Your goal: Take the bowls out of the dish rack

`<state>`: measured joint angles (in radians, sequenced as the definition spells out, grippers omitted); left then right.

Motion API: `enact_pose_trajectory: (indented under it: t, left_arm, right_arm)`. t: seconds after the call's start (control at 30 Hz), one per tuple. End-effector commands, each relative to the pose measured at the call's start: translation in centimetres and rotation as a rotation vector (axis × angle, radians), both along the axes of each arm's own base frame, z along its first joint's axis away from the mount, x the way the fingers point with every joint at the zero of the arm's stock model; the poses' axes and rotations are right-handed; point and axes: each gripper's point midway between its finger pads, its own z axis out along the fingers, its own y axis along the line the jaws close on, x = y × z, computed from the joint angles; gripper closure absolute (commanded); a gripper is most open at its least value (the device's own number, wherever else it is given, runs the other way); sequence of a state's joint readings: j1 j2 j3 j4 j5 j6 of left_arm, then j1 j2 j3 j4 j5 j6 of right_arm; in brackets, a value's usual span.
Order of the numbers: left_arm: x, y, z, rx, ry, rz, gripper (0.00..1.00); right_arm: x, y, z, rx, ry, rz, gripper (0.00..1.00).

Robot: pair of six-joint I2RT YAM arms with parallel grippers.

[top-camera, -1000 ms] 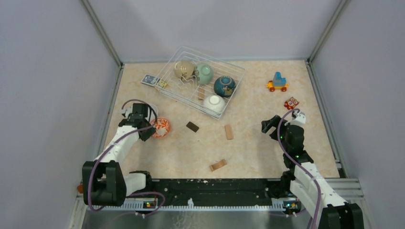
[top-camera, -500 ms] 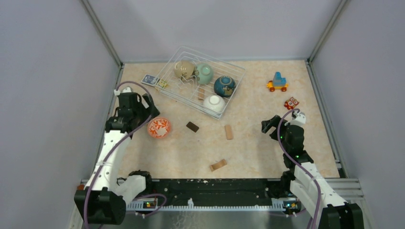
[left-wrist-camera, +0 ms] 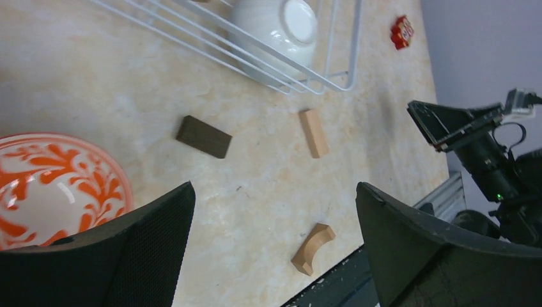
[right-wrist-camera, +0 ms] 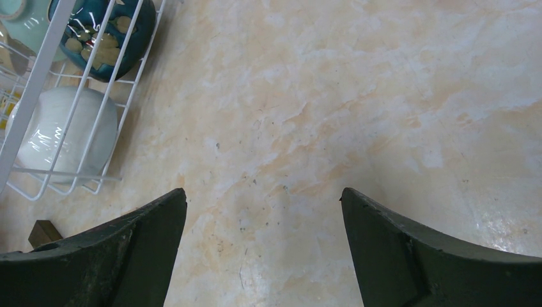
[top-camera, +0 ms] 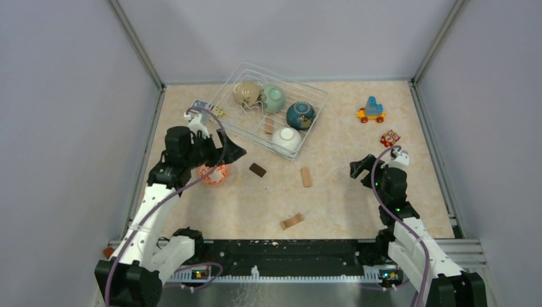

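The white wire dish rack (top-camera: 252, 135) at the back holds a beige bowl (top-camera: 246, 93), a mint bowl (top-camera: 273, 98), a dark blue bowl (top-camera: 300, 115) and a white bowl (top-camera: 287, 139). The orange-patterned bowl (top-camera: 215, 173) stands upright on the table in front of the rack's left end. My left gripper (top-camera: 222, 161) hovers open just above and beside it, holding nothing; in the left wrist view that bowl (left-wrist-camera: 57, 185) lies at the left finger. My right gripper (top-camera: 361, 167) is open over bare table, right of the rack, and its wrist view shows the white bowl (right-wrist-camera: 67, 131) and the dark blue bowl (right-wrist-camera: 102, 38).
A dark block (top-camera: 257, 169), a tan block (top-camera: 307, 177) and an arch block (top-camera: 292, 221) lie in the middle of the table. A toy train (top-camera: 371, 111) and a red toy (top-camera: 390, 138) sit at the right, a card (top-camera: 200, 107) left of the rack.
My left gripper opened and let go of the orange-patterned bowl, then lifted and swung right toward the rack. The bowl stays on the table. The right arm has not moved.
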<state>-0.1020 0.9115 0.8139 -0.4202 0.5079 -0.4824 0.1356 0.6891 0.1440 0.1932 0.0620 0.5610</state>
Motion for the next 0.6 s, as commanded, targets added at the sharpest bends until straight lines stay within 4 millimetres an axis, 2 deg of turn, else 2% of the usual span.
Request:
enact_pose_trajectory:
  t: [0.0, 0.3, 0.43, 0.57]
  left_arm:
    - [0.6, -4.9, 2.3, -0.017, -0.121, -0.139, 0.01]
    - [4.5, -9.9, 2.3, 0.003, -0.193, -0.212, 0.01]
    - [5.8, -10.7, 3.0, 0.001, -0.236, -0.216, 0.01]
    - [6.8, -10.8, 5.1, 0.013, -0.27, -0.207, 0.01]
  right_arm:
    - [0.4, 0.2, 1.0, 0.003, -0.041, 0.005, 0.1]
    - [0.4, 0.1, 0.9, 0.002, -0.036, -0.004, 0.1]
    - [0.5, 0.2, 0.6, 0.008, -0.022, 0.005, 0.1]
    - [0.5, 0.3, 0.4, 0.007, -0.007, 0.008, 0.1]
